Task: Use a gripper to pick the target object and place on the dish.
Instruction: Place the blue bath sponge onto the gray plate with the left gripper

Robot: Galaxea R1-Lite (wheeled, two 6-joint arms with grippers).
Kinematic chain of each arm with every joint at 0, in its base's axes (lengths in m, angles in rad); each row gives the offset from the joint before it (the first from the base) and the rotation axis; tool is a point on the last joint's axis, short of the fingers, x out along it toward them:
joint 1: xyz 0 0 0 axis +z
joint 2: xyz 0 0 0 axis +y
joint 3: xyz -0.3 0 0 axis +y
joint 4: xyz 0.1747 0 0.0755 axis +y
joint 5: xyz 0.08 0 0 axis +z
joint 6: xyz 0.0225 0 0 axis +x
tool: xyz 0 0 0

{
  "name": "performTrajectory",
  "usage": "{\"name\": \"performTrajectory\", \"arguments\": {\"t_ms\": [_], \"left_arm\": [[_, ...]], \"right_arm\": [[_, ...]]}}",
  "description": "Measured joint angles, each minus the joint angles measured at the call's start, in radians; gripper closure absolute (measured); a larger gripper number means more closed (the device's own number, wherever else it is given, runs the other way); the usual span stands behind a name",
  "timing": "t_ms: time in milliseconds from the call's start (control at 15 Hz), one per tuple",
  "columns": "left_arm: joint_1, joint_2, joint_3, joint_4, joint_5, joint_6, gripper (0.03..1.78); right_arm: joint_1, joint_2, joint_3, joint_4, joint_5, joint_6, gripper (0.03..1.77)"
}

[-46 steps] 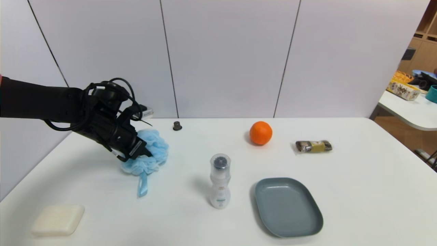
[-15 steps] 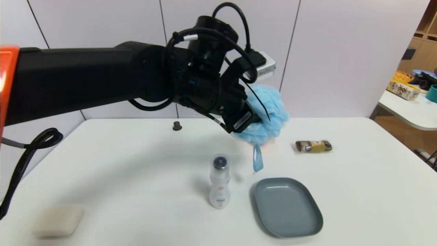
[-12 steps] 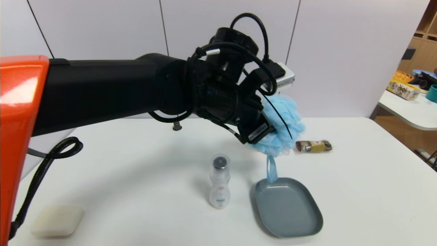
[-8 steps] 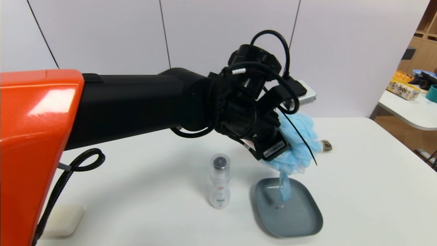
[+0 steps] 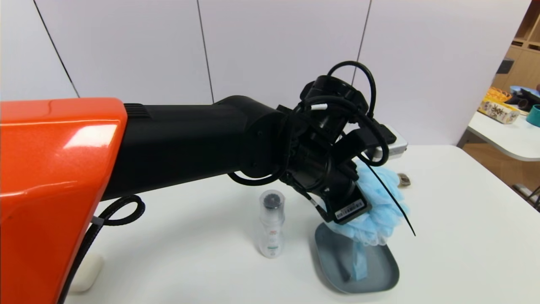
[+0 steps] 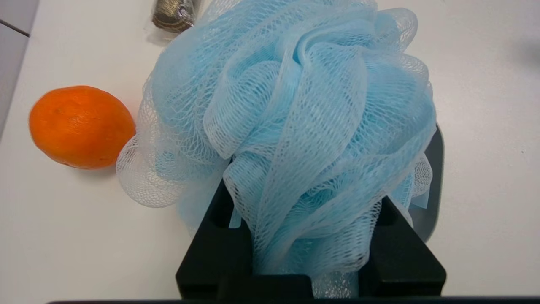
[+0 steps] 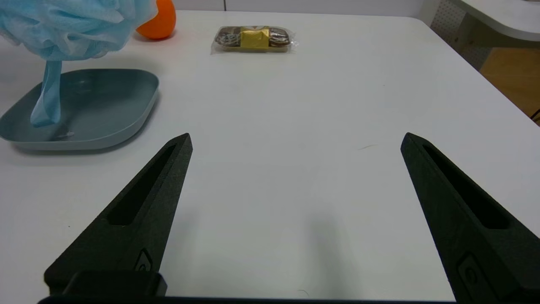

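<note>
Pouf (image 6: 303, 126) between left hand's (image 6: 303, 211) fingers

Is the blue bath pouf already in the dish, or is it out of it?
Out: the pouf hangs above the dish; only its ribbon dangles low.

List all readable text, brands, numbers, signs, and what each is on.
Nothing legible.
Barcode label on left gripper: barcode seen, characters too small.
Clear bottle: red and green print, too small.
Box on the side table: dark character-like marks, can't make out.
Wrapped pack, gold band: no readable words.
</note>
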Motion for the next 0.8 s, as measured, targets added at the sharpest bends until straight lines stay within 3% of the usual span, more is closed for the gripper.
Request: {"name": "performTrajectory", "arguments": {"t_ms": [800], "left_arm": [[-0.026, 0.001, 0.0, 0.171, -0.003, -0.026, 1.27]], "right_arm": [[0.0, 0.0, 0.0, 0.0, 0.0, 0.0, 0.09]]}}
